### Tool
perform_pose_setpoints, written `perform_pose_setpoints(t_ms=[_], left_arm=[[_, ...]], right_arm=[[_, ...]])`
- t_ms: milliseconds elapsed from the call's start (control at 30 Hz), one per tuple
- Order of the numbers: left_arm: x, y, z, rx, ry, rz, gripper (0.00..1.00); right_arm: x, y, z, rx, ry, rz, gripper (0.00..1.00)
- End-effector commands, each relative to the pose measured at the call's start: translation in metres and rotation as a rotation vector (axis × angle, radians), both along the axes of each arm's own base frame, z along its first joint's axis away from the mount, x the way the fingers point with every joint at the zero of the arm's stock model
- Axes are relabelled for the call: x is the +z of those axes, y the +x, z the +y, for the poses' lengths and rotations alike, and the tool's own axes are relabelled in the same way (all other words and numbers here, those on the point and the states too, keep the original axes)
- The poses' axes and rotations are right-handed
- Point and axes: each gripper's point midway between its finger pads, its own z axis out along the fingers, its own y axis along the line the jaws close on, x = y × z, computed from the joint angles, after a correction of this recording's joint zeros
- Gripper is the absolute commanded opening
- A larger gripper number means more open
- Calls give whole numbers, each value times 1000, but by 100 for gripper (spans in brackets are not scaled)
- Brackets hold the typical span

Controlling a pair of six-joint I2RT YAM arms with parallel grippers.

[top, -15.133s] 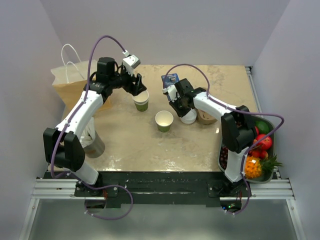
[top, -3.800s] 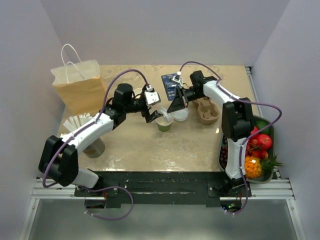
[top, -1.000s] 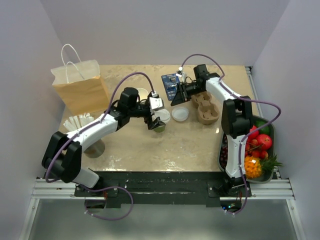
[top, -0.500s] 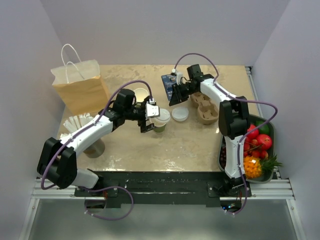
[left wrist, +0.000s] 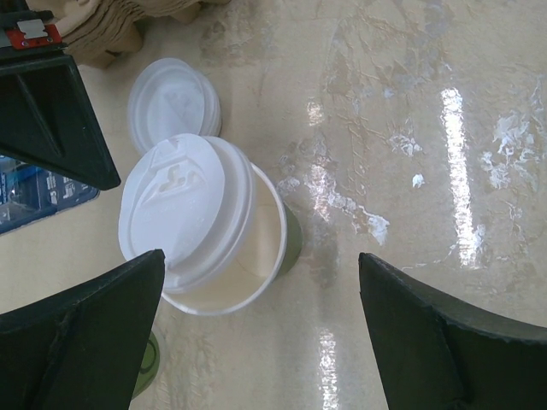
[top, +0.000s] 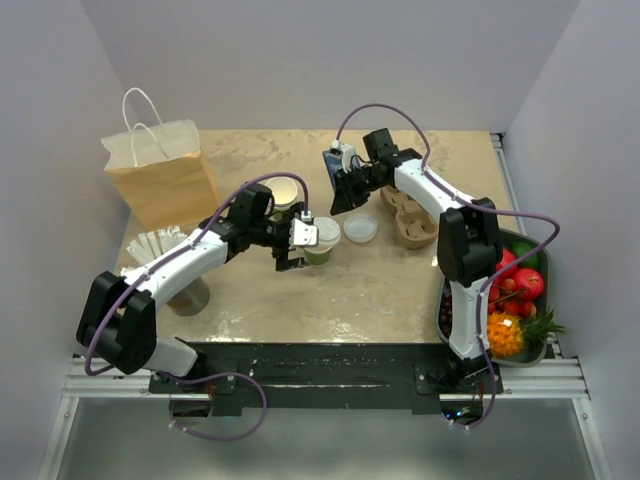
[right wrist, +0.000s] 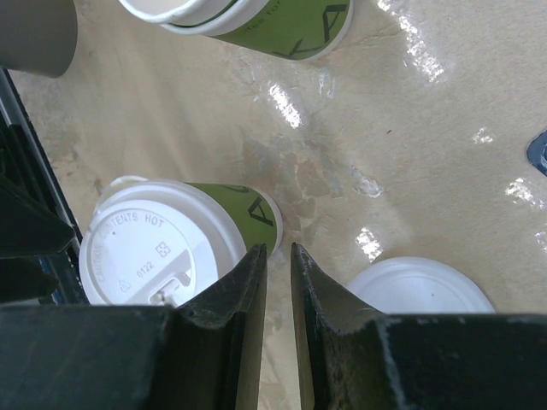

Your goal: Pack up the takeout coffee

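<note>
Left gripper (top: 291, 243) sat wide open just beside the takeout coffee (top: 322, 241) mid-table, lid askew on its rim, a spare lid (top: 360, 228) beyond it, right gripper (top: 340, 196) nearly closed and empty farther back near the cup carrier (top: 412, 219).

A round white plastic lid (left wrist: 177, 209) now rests crookedly on the olive-green paper cup with the cream rim (top: 320, 243), part of the cup's mouth uncovered; fifteen seconds ago that cup stands open. The left gripper (top: 291, 244), earlier over the far lidless green cup (top: 286, 192), now sits just beside the lidded one, jaws spread wide. The right gripper (top: 341, 196) has lifted off the spare white lid (top: 360, 229) and drawn back toward the table's far edge, fingers nearly together.
</note>
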Motion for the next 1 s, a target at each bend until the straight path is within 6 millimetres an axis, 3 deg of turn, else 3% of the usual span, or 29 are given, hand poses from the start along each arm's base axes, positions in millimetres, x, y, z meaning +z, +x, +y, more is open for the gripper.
perform_pose_setpoints(t_ms=[0,967], left_arm=[[9,2,-4,-42,-36,-53,99],[1,-4,-5,-48,-49,-34,99]], right_arm=[[24,-7,5,32,7,-60,22],[41,-29,20,53,32,-71,21]])
